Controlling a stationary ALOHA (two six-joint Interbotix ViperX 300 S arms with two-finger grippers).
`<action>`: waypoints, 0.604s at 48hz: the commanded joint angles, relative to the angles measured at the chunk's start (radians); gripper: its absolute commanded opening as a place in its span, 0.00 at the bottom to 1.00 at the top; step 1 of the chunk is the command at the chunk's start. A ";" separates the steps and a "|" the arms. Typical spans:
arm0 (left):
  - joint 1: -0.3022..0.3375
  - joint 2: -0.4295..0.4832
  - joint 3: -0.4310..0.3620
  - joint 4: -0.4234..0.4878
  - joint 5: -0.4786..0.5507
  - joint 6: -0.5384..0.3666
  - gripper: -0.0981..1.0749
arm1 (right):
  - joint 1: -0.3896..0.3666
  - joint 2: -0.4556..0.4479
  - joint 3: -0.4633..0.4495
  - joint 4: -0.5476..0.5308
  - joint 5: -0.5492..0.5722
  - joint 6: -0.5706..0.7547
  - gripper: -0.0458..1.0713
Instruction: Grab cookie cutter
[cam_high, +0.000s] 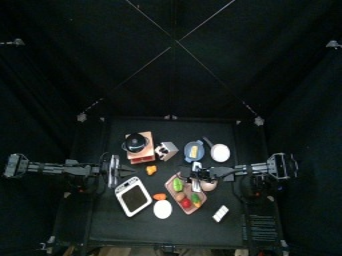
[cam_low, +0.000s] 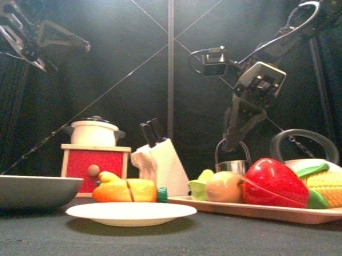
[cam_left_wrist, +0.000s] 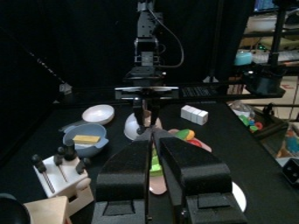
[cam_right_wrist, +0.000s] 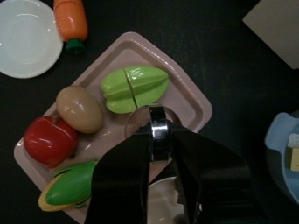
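My right gripper (cam_right_wrist: 160, 133) is shut on the cookie cutter (cam_right_wrist: 159, 131), a thin metal ring seen edge-on between the jaws. It holds the ring above the pink tray (cam_right_wrist: 197, 92) of toy food. In the front view the right gripper (cam_low: 233, 150) hangs behind the tray with the ring (cam_low: 230, 160) at its tips. In the top view the right gripper (cam_high: 201, 179) is at the table's middle right. My left gripper (cam_left_wrist: 149, 164) is empty with its jaws part open, and rests at the table's left (cam_high: 118, 170).
The tray holds a green piece (cam_right_wrist: 135, 87), an egg (cam_right_wrist: 79, 108) and a red pepper (cam_right_wrist: 49, 140). A white plate (cam_right_wrist: 26, 37), a carrot (cam_right_wrist: 72, 17), a knife block (cam_low: 162, 160), a red box with a pot (cam_low: 95, 150) and a grey pan (cam_high: 132, 196) stand around.
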 joint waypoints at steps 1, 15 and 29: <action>0.003 0.002 -0.014 0.000 -0.014 0.002 0.53 | 0.002 -0.032 -0.021 -0.002 -0.008 0.000 0.57; 0.003 0.002 -0.015 -0.003 -0.012 0.000 0.53 | 0.002 -0.037 -0.023 -0.005 -0.028 0.000 0.57; 0.005 0.002 -0.014 -0.005 -0.014 0.000 0.53 | 0.002 -0.041 -0.023 -0.006 -0.052 0.000 0.57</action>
